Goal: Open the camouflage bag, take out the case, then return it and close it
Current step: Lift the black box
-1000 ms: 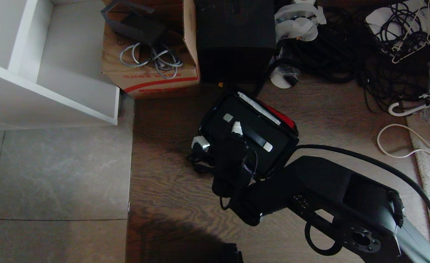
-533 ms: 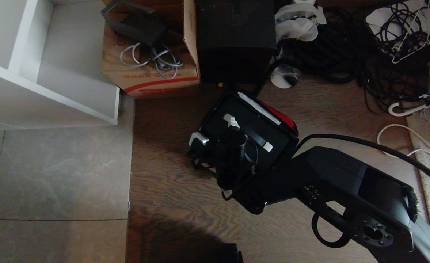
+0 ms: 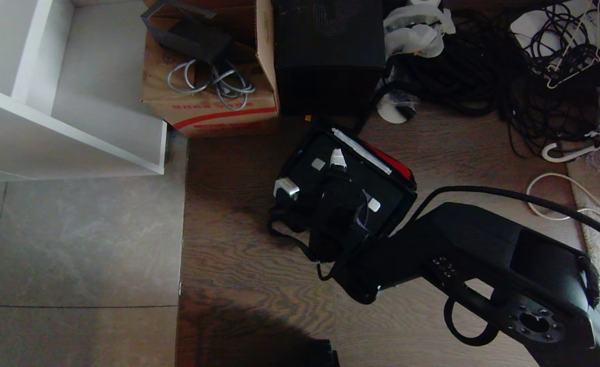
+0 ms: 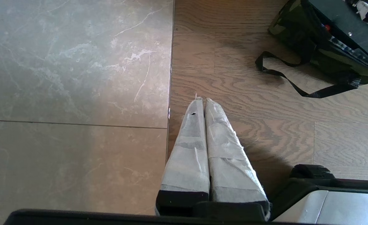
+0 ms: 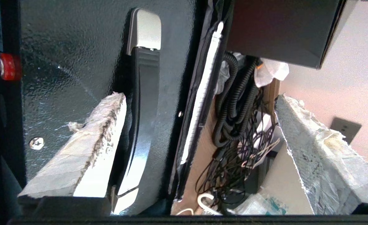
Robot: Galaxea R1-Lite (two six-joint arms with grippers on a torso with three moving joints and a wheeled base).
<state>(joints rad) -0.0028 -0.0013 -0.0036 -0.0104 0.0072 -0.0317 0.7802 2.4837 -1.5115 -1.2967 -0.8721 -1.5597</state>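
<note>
Since the earlier frame the right gripper has swung toward twelve o'clock over the case, and its fingers have stayed spread wide, holding nothing. Nearest, at the six o'clock edge, the left gripper hangs parked over the floor, fingers pressed together. Just past centre the camouflage bag sits open, red lining at two o'clock, with the case inside. Whether the case was already taken out cannot be told; the closing remains.

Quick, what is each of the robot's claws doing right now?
Left gripper: shut, empty, hanging over the floor.
Right gripper: open over the case, holding nothing, one finger beside its handle.
</note>
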